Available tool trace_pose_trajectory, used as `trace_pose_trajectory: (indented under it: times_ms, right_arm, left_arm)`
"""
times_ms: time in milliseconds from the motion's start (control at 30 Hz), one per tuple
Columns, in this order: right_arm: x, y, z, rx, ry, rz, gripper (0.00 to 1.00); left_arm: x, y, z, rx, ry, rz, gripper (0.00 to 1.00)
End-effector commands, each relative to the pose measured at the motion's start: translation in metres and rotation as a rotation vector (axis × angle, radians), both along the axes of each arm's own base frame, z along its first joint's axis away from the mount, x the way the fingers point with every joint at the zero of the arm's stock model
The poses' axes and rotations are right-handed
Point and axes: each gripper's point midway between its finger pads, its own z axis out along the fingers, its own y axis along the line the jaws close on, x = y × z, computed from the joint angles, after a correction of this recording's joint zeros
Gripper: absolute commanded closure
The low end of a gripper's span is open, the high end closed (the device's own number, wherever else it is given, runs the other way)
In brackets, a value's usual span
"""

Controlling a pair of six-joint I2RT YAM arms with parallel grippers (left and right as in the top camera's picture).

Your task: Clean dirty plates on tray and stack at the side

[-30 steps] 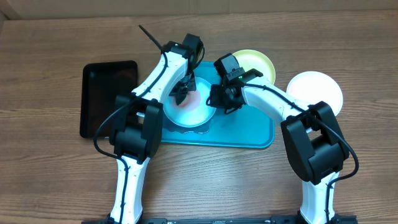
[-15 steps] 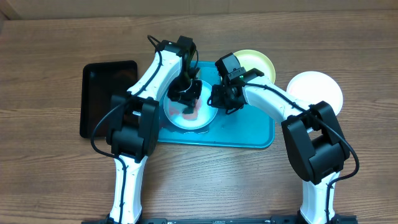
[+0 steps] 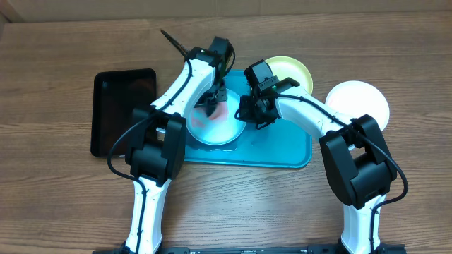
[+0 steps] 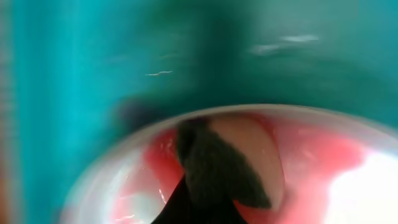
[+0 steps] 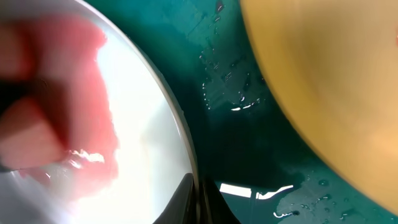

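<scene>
The plate with the light-blue rim (image 3: 220,132) lies on the turquoise tray (image 3: 282,149) and is smeared red. My left gripper (image 3: 211,104) is shut on a dark scrubber (image 4: 217,168) and presses it onto the far part of that plate (image 4: 348,162). My right gripper (image 3: 248,113) is shut on the plate's right rim (image 5: 143,124), with a finger on each side (image 5: 198,200). The pale yellow plate (image 3: 291,70) sits at the tray's back right corner and also shows in the right wrist view (image 5: 323,74). The white plate (image 3: 360,102) lies on the table to the right of the tray.
A smaller black tray (image 3: 123,109) lies on the wooden table left of the turquoise tray. The tray floor is wet with droplets between the two plates (image 5: 249,143). The left wrist view is blurred and shows the tray beyond the plate (image 4: 74,74).
My left gripper moved the scrubber toward the plate's middle, then back to its far part. The right gripper and the plates have stayed in place.
</scene>
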Motion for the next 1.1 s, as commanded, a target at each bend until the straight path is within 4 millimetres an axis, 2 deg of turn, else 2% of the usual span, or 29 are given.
trace_pose_trajectory:
  times_ms: [0, 67, 133, 267, 367, 467, 567, 667, 767, 900, 1067]
  right_arm:
    - [0.007, -0.005, 0.004, -0.013, -0.020, -0.017, 0.96]
    - [0.008, -0.005, 0.004, -0.012, -0.022, -0.017, 0.96]
    - [0.008, -0.005, 0.005, -0.011, -0.024, -0.017, 0.96]
    - [0.009, -0.004, 0.005, -0.009, -0.027, -0.017, 0.96]
    - [0.010, -0.004, 0.005, -0.007, -0.031, -0.017, 0.96]
    - [0.010, -0.004, 0.005, -0.008, -0.029, -0.017, 0.96]
    - [0.008, -0.005, 0.005, -0.011, -0.024, -0.017, 0.96]
    - [0.008, -0.005, 0.004, -0.013, -0.021, -0.017, 0.96]
    - [0.007, -0.005, 0.004, -0.013, -0.021, -0.017, 0.96]
    - [0.006, -0.006, 0.004, -0.016, -0.014, -0.017, 0.96]
    - [0.005, -0.006, 0.003, -0.018, -0.010, -0.016, 0.96]
  left_arm:
    - [-0.006, 0.049, 0.001, 0.222, -0.009, 0.104, 0.96]
    - [-0.020, 0.045, -0.001, 0.200, 0.068, 0.061, 0.96]
    - [-0.034, 0.031, -0.006, 0.126, 0.166, -0.034, 0.96]
    - [-0.059, -0.019, -0.013, -0.189, 0.334, -0.324, 0.95]
    - [-0.071, -0.054, -0.008, -0.415, 0.369, -0.487, 0.96]
    - [-0.062, -0.065, -0.008, -0.463, 0.324, -0.518, 0.96]
    - [-0.037, -0.072, -0.011, -0.462, 0.216, -0.507, 0.96]
    - [-0.004, -0.065, -0.014, -0.380, 0.087, -0.394, 0.96]
    - [0.023, -0.044, -0.014, -0.250, -0.026, -0.231, 0.96]
    - [0.032, -0.016, -0.003, -0.104, -0.084, -0.080, 0.96]
    - [0.039, -0.001, 0.036, -0.005, -0.104, -0.065, 0.96]
